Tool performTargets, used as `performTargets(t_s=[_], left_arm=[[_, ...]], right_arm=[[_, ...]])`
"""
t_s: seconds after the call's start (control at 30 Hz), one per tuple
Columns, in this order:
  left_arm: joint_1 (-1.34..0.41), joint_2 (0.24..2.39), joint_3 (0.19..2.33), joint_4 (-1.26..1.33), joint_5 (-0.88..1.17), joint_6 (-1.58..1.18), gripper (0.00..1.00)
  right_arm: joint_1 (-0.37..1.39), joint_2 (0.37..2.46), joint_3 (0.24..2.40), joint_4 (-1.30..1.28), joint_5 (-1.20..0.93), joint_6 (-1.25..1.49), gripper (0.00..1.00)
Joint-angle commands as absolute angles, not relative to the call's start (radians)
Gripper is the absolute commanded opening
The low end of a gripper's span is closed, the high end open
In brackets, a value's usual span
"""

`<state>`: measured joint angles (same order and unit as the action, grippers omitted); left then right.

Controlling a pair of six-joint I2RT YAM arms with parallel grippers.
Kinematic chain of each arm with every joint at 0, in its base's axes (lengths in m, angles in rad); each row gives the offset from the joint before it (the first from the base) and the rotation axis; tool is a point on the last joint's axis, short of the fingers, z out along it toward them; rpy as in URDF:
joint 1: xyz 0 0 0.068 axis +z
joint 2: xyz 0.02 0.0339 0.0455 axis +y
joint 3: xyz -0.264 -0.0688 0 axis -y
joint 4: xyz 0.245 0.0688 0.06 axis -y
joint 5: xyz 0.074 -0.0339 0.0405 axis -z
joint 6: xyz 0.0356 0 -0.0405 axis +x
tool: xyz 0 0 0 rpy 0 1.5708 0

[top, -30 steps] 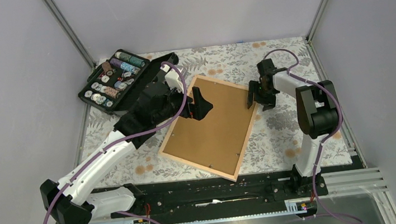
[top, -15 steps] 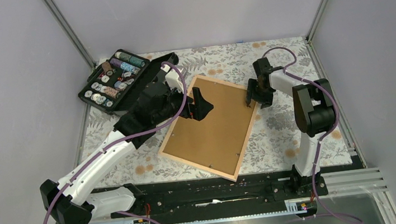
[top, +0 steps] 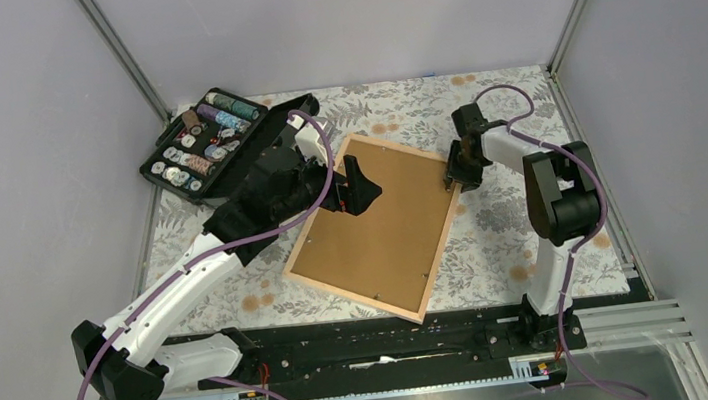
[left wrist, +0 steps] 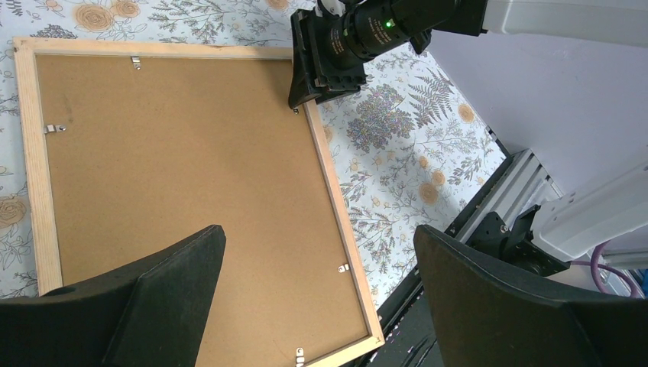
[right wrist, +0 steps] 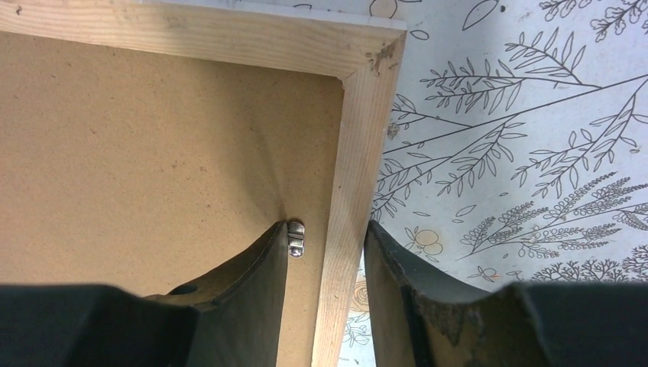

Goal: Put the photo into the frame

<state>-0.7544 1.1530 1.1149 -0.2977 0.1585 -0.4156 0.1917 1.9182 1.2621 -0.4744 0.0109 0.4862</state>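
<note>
there, straddling 2 o'clock rail of the frame (right wrist: 351, 153) with right gripper (right wrist: 327, 229) half apart, unclamped; hovering left gripper (left wrist: 317, 233), spread wide, above backing board (left wrist: 176, 168)

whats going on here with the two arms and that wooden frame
The frame lies face down, with its brown backing board in place. The right pincer straddles the side rail near a corner. One finger sits beside a small metal clip and the other outside the wood, not visibly clamped. The left pincer hovers wide open above the board, touching nothing. No photo is in sight.
</note>
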Motion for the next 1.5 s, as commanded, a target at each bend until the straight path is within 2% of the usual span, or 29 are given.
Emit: performTargets(t_s=[0.0, 0.2, 0.23, 0.43, 0.67, 0.9, 0.93, 1.07, 1.17, 1.27, 1.4, 1.47], left_arm=[[-0.750, 1.131, 1.127, -0.257, 0.176, -0.418, 0.99], [-0.750, 1.130, 1.127, -0.258, 0.175, -0.417, 0.99], [-0.750, 1.131, 1.126, -0.258, 0.176, -0.417, 0.99], [-0.750, 1.133, 1.127, -0.256, 0.174, -0.418, 0.99], [-0.749, 1.133, 1.128, -0.260, 0.171, -0.417, 0.99], [-0.749, 1.134, 1.129, -0.261, 0.171, -0.416, 0.99], [-0.750, 1.134, 1.128, -0.260, 0.170, -0.416, 0.99], [-0.749, 1.135, 1.128, -0.260, 0.169, -0.415, 0.99], [-0.750, 1.138, 1.127, -0.259, 0.164, -0.414, 0.99], [-0.750, 1.147, 1.123, -0.259, 0.150, -0.412, 0.99], [-0.750, 1.172, 1.115, -0.259, 0.128, -0.409, 0.99], [-0.750, 1.189, 1.111, -0.256, 0.118, -0.408, 0.99]], right_arm=[[0.198, 1.938, 1.236, -0.464, 0.040, 0.500, 0.24], [0.194, 1.899, 1.211, -0.468, 0.065, 0.512, 0.01], [0.194, 1.894, 1.208, -0.470, 0.065, 0.513, 0.00], [0.175, 1.865, 1.183, -0.460, 0.067, 0.531, 0.00], [0.114, 1.812, 1.133, -0.382, -0.118, 0.589, 0.00], [0.114, 1.800, 1.172, -0.397, -0.129, 0.512, 0.00], [0.114, 1.786, 1.183, -0.405, -0.121, 0.492, 0.02], [0.114, 1.723, 1.217, -0.465, -0.083, 0.405, 0.33], [0.113, 1.651, 1.190, -0.486, -0.143, 0.341, 0.56], [0.114, 1.559, 1.112, -0.470, -0.208, 0.246, 0.69], [0.113, 1.443, 0.994, -0.435, -0.099, 0.243, 0.84], [0.114, 1.391, 0.944, -0.411, -0.131, 0.269, 0.92]])
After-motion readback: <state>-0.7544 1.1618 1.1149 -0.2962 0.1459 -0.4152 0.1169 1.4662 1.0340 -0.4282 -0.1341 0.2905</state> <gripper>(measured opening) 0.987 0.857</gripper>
